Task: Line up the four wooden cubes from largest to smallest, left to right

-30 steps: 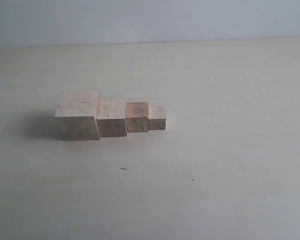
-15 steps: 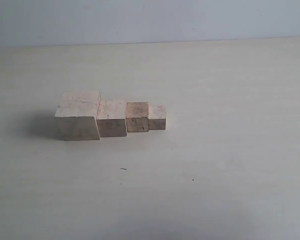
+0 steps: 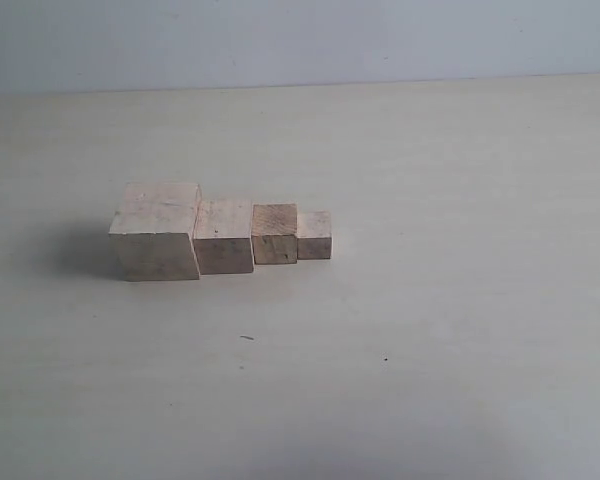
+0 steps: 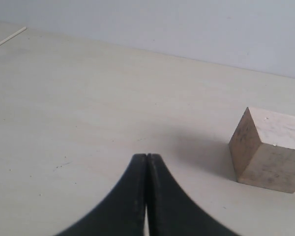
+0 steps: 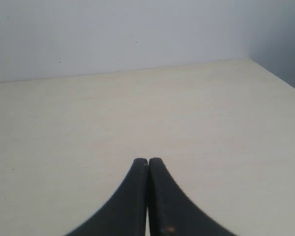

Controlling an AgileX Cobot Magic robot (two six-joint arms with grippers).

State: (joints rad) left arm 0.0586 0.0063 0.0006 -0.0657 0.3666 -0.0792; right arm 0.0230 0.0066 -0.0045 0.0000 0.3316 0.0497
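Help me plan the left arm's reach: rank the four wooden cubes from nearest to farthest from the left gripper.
Judging by its wrist view, the left gripper sits off the row's left end, so probably:
1. largest cube: left end of the row.
2. second-largest cube: touching it.
3. third cube: right of middle.
4. smallest cube: right end.

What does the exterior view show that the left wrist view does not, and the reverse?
Only the exterior view clearly shows the second cube, third cube and smallest cube, in a row with sizes falling to the right. Only the left wrist view shows the left gripper, its fingers shut together on nothing. Both show the big cube and the pale table.
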